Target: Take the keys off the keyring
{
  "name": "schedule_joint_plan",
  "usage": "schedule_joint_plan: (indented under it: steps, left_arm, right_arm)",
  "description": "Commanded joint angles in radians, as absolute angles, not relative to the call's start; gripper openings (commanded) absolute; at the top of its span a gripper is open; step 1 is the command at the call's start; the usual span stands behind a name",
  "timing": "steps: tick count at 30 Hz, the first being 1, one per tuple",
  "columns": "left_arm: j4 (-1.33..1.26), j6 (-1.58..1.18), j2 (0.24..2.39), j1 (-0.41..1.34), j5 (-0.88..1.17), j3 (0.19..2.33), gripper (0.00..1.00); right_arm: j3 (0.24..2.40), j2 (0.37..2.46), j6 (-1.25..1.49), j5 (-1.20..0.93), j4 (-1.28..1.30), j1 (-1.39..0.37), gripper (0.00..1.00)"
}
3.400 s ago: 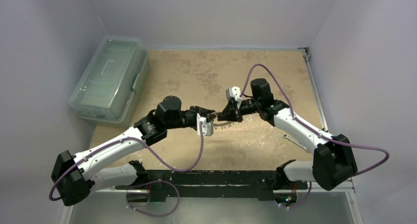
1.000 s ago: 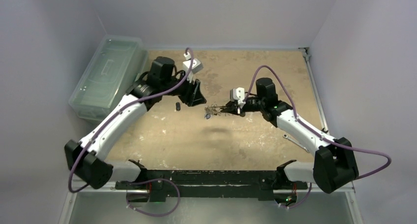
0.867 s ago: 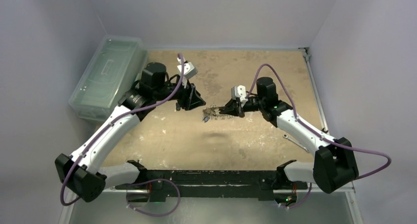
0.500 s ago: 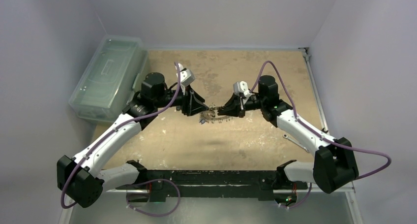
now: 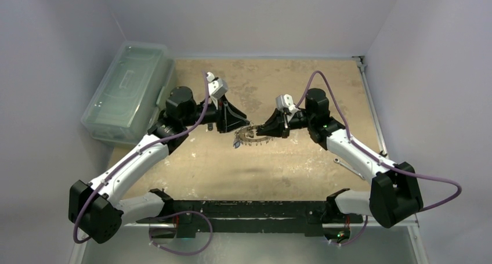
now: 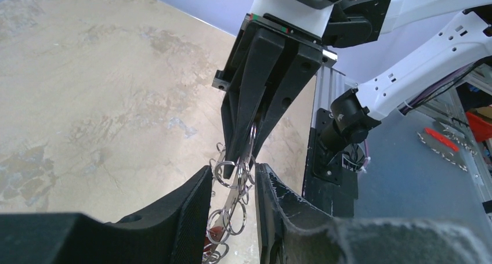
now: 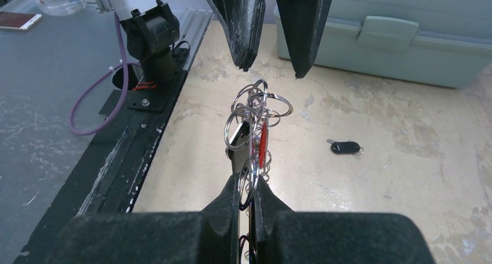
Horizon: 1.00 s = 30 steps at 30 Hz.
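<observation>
The keyring [image 5: 250, 137], fringed with keys [image 7: 263, 143], is held clamped in the right gripper [image 7: 246, 185] above the middle of the tabletop [image 5: 278, 171]. Its free end is straddled by the narrowly parted left gripper [image 6: 233, 174]; contact cannot be told.

The top external camera looks steeply down from above and behind the arm bases, far enough off to take in the whole table [image 5: 290, 171] and the lidded plastic box [image 5: 129, 93] at its left. Each wrist camera sits close behind its own fingers and looks along them: the left gripper [image 6: 233, 172] faces the right gripper [image 6: 248, 151], and the reverse. All three views share the keyring [image 5: 250, 137] between them.
</observation>
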State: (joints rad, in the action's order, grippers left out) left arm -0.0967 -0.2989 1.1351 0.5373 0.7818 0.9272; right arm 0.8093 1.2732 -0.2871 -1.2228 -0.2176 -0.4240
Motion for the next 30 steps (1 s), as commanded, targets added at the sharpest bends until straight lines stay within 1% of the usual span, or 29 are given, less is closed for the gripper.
schedule_joint_plan:
  steps: [1,8,13,16,21,24,28,30]
  left_arm:
    - [-0.144,-0.322,1.135,0.543,0.799,0.903,0.32]
    - [-0.146,-0.339,1.131,0.547,0.791,0.875,0.31]
    - [-0.165,-0.356,1.132,0.551,0.799,0.884,0.22]
    - [-0.169,-0.362,1.137,0.56,0.804,0.896,0.13]
    - [-0.156,-0.359,1.141,0.58,0.805,0.896,0.08]
    - [-0.132,-0.347,1.14,0.585,0.796,0.904,0.0]
    - [-0.059,-0.303,1.129,0.585,0.751,0.944,0.0]
    - [-0.006,-0.262,1.122,0.585,0.724,0.968,0.0]
  right_arm:
    - [0.832,1.255,-0.268,-1.247,-0.276,-0.419,0.0]
    - [0.836,1.258,-0.263,-1.249,-0.279,-0.419,0.0]
    - [0.833,1.262,-0.263,-1.247,-0.282,-0.419,0.0]
    - [0.835,1.265,-0.262,-1.244,-0.284,-0.419,0.0]
    - [0.839,1.272,-0.257,-1.243,-0.288,-0.419,0.0]
    - [0.839,1.272,-0.255,-1.237,-0.29,-0.419,0.0]
    - [0.836,1.273,-0.264,-1.22,-0.287,-0.418,0.0]
    - [0.842,1.273,-0.311,-1.19,-0.253,-0.419,0.0]
